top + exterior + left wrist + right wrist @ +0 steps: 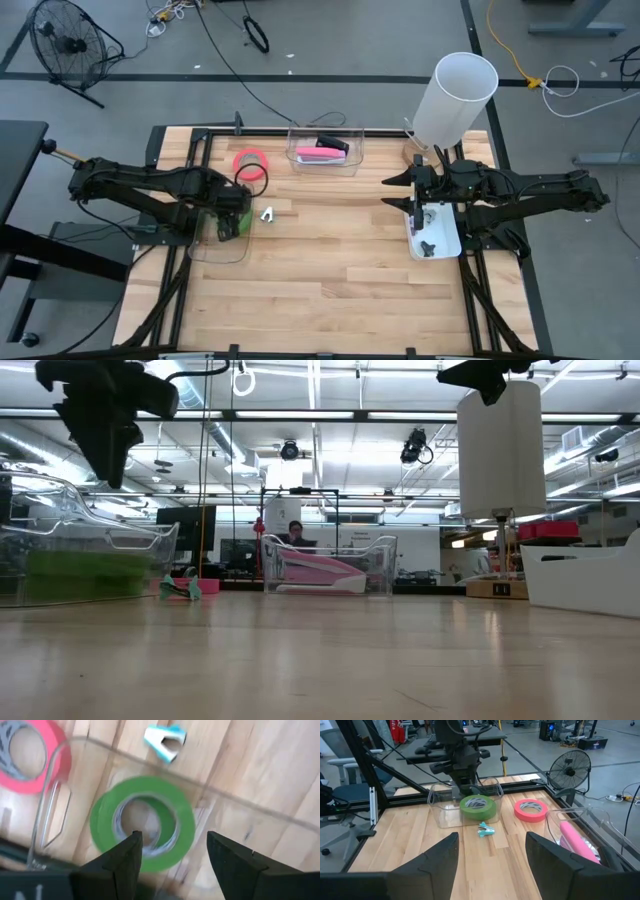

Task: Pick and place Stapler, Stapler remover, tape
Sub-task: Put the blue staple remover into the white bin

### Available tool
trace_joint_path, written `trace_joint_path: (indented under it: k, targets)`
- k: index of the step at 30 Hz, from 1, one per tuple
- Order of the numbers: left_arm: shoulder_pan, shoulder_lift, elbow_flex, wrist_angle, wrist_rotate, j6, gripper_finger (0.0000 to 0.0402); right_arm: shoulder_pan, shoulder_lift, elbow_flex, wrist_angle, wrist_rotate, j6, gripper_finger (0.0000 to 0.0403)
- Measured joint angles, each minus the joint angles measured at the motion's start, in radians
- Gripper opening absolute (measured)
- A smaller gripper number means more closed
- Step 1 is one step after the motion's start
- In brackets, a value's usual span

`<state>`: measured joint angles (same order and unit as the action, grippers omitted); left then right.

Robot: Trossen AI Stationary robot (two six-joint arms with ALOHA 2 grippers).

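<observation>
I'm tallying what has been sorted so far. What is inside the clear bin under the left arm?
A green tape roll lies flat inside the clear bin, with the left tool open above it. A second roll lies beneath it.

white lamp, floor fan (62, 42)

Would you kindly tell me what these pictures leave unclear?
- A second green roll: mostly hidden under the first in the clear plastic bin; the left pincer hangs above it.
- Small dark items on the white tray: too small, high view.
- Pink stapler: blurred behind its clear container's wall, low view.
</observation>
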<state>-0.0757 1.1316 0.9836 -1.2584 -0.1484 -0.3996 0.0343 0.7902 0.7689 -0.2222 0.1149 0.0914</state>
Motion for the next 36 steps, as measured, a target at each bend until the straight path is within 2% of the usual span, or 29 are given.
trace_joint_path:
  k: [13,19,28,36]
  targets:
    - [0.001,0.000,0.000,0.260,0.021,-0.066,0.0225,0.000,0.000,0.000,0.000,0.000,0.000,0.0228]
    - [0.001,0.000,0.000,0.392,-0.039,-0.117,0.0225,0.000,0.000,0.000,0.000,0.000,0.000,0.0228]
    - [0.001,0.001,0.000,0.578,-0.039,-0.107,0.0225,0.000,0.000,0.000,0.000,0.000,0.000,0.0228]
    - [0.035,0.001,0.001,0.642,-0.099,-0.149,0.0225,0.000,0.000,-0.001,0.004,0.000,0.001,0.0228]
